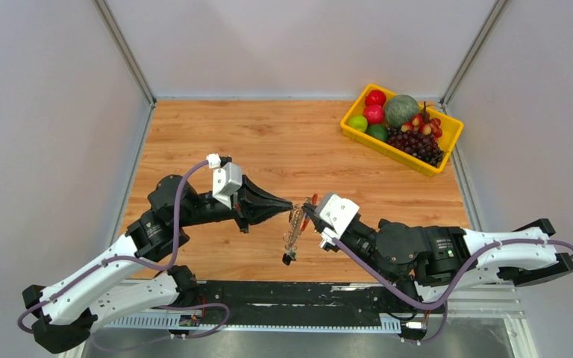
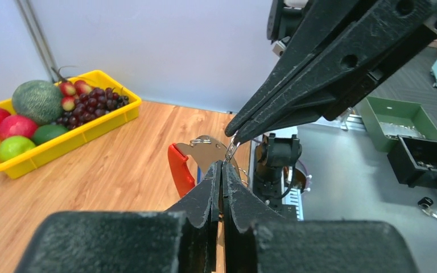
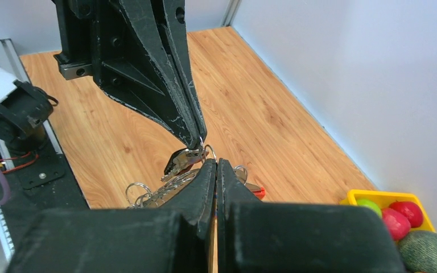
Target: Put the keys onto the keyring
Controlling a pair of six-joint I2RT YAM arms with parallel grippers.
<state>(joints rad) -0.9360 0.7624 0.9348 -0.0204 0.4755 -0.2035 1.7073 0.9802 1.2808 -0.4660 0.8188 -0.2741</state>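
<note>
The keyring, a grey metal strip with a red curved part and several wire rings, hangs above the table between both gripper tips. A black-headed key dangles at its lower end. My left gripper comes in from the left, shut on the small ring of a dark-headed key that hangs from its tip. My right gripper reaches in from the right, shut on the keyring's upper end by the red part. In each wrist view my own fingers hide most of the strip. The two tips nearly touch.
A yellow fruit tray with apples, grapes and a melon stands at the table's back right corner. Grey walls close in the left, back and right sides. A green bin and a black bin sit off the table beyond its near edge.
</note>
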